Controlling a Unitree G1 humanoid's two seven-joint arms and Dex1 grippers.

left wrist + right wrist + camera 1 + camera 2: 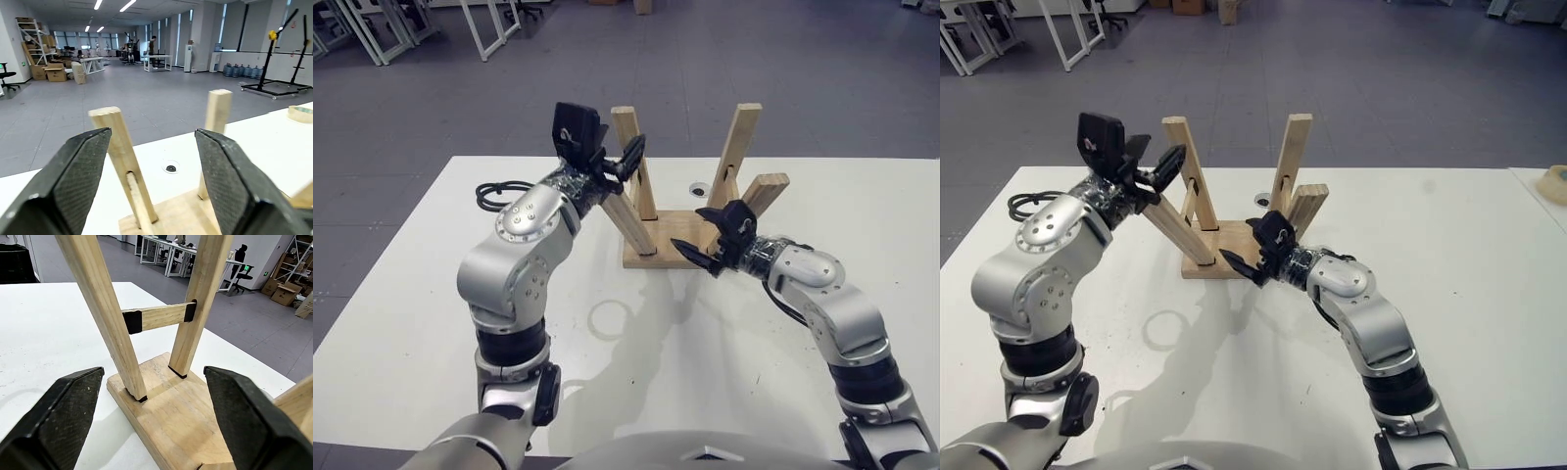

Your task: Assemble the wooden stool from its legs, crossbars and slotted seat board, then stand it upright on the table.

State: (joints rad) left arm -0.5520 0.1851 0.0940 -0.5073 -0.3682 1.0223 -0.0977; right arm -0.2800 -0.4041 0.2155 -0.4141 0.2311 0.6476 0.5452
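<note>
Left eye view: left gripper (618, 157), right gripper (701, 235) spread, seemingly clear of stool (671, 231).

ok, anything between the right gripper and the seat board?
Nothing visible. The right gripper is open and faces the near edge of the seat board, with no other part or object in the gap between them.

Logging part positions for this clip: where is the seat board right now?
The seat board lies flat mid-table toward the far edge in the eye views, legs pointing up from it, with the right gripper at its near right corner.
</note>
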